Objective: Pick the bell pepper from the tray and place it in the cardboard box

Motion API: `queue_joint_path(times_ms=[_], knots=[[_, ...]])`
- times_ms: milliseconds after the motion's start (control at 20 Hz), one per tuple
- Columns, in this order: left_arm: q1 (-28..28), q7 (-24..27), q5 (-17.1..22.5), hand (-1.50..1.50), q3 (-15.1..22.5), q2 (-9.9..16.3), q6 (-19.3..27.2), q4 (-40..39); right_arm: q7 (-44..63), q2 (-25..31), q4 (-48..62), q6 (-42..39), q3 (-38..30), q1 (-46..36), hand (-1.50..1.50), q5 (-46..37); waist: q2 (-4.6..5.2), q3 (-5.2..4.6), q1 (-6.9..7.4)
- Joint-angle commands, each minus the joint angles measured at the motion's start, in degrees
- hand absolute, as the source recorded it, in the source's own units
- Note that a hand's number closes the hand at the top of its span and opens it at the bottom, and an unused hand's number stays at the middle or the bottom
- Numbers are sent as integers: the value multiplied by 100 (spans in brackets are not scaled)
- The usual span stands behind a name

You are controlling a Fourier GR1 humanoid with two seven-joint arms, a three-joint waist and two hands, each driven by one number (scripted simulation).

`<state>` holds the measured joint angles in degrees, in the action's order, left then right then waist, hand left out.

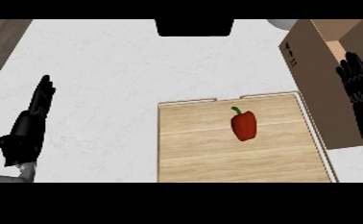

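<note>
A red bell pepper (244, 125) with a green stem lies near the middle of the light wooden tray (191, 155), which sits at the lower centre-right of the white counter. The brown cardboard box (319, 88) stands right of the tray, its opening at the upper right. My right hand (352, 81) is at the right edge, in front of the box, fingers straight and pointing up, well apart from the pepper. My left hand (34, 115) rests at the far left with straight fingers, holding nothing.
A black object (194, 27) sits at the counter's far edge, centre. A pale round shape (282, 23) shows behind the box. A wooden strip (10, 33) borders the counter's upper left corner. White counter (113, 74) spreads left of the tray.
</note>
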<state>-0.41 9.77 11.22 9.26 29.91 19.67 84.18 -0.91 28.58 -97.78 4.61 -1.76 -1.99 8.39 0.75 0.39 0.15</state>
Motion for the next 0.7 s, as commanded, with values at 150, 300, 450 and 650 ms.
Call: queue_joint_path(times_ms=[150,300,450,650], knots=[[-287,-1051,881,0,-261,-53,-665,461,979,-78,-497,-381,683,-628,-150,-61,-91,-44,39],[-124,-1098,1243,0,-198,-298,-828,292,680,1122,-394,141,218,-915,-150,-1750,-127,-110,-58],[-335,-1648,1598,0,-378,-153,-1042,454,-310,-402,-808,884,470,-604,-150,-1366,-87,-33,-36],[-148,-1718,1702,0,-474,-229,-1075,570,-887,-241,-1602,465,972,-82,-150,-1667,-94,-39,-63]])
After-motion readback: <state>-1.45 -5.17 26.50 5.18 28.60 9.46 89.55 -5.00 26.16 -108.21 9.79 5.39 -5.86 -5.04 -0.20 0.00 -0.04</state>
